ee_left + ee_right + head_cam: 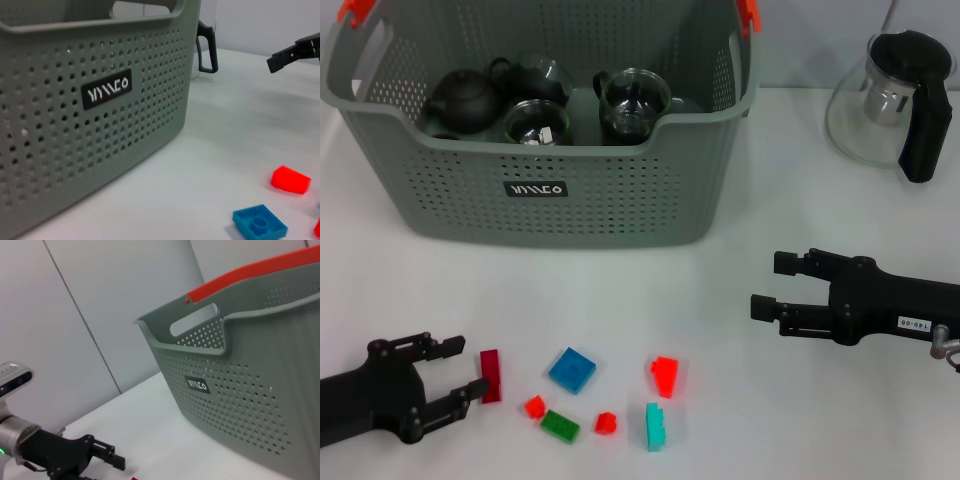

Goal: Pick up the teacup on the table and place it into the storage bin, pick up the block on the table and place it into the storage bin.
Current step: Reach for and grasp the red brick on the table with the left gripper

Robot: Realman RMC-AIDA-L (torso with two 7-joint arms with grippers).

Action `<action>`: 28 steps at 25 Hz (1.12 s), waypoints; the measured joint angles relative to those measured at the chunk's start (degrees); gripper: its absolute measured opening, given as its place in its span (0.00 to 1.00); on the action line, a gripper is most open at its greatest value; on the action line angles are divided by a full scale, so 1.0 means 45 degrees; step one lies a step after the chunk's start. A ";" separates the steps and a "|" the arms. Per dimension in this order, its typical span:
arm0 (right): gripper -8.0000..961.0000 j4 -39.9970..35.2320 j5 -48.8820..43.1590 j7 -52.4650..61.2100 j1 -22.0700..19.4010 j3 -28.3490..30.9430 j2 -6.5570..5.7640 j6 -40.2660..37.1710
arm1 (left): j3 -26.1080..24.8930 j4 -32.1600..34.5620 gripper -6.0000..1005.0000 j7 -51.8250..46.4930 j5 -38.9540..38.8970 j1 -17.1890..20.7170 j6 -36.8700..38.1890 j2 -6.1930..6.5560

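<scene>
**Inspector A:** Condition of the left gripper [458, 369]?

**Inspector B:** Low at the near left corner of the desk [800, 420], fingers spread wide, nothing held. Its lower fingertip [475, 389] is touching or just short of the dark red block [491, 376], a narrow rectangular brick lying flat; I cannot tell whether there is contact.

**Inspector A:** And the right gripper [769, 287]?

**Inspector B:** Over the right side of the desk, fingers parted, empty, apart from every object.

**Inspector A:** The storage bin [550, 185]?

**Inspector B:** At the far edge, left of centre. Grey plastic, walls perforated in regular rows, cut-out handles, orange-red clips [748, 12] on the rim, a small black label [536, 188] on the front wall. Inside: a dark matte teapot [463, 100] and glass teacups [634, 101] with dark handles, standing upright.

**Inspector A:** Other loose blocks?

**Inspector B:** Along the near edge, right of the dark red one: a blue square plate [572, 369] with a raised stud, a green brick [560, 426], two small red pieces [534, 406], a red wedge-shaped piece [665, 375] and a teal brick [656, 426]. All smooth plastic, lying apart from one another.

**Inspector A:** Anything else?

**Inspector B:** A clear glass teapot [890, 100] with a black handle at the far right corner
</scene>
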 joint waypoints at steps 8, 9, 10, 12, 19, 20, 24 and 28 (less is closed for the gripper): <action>0.96 0.0000 0.0000 0.0000 -0.0023 0.0001 0.0028 0.0003 | 0.0065 -0.0132 0.58 0.0052 -0.0003 -0.0413 -0.0088 -0.0041; 0.96 0.0000 0.0000 0.0000 -0.0025 0.0000 0.0029 -0.0003 | 0.0100 -0.0148 0.58 0.0052 -0.0003 -0.0437 -0.0092 -0.0042; 0.96 0.0000 0.0000 0.0000 -0.0025 0.0000 0.0031 -0.0010 | 0.0110 -0.0155 0.58 0.0054 -0.0003 -0.0445 -0.0095 -0.0042; 0.96 0.0000 0.0000 0.0000 -0.0025 0.0000 0.0032 -0.0011 | 0.0132 -0.0165 0.58 0.0094 0.0026 -0.0454 -0.0098 -0.0042; 0.96 0.0000 0.0000 0.0000 -0.0044 0.0000 0.0032 -0.0018 | 0.0065 -0.0173 0.60 -0.0358 0.0046 -0.0468 0.0199 -0.0018; 0.96 0.0000 0.0000 0.0000 -0.0045 0.0000 0.0033 -0.0033 | 0.0047 -0.0175 0.60 -0.0560 0.0036 -0.0482 0.0369 0.0003; 0.96 0.0000 0.0001 0.0000 -0.0042 0.0000 0.0033 -0.0045 | 0.0082 -0.0172 0.62 -0.0131 0.0075 -0.0418 0.0599 0.0003; 0.96 0.0000 0.0000 0.0000 -0.0038 0.0000 0.0033 -0.0005 | 0.0075 -0.0334 0.71 0.1321 0.0062 -0.0243 0.0381 -0.0094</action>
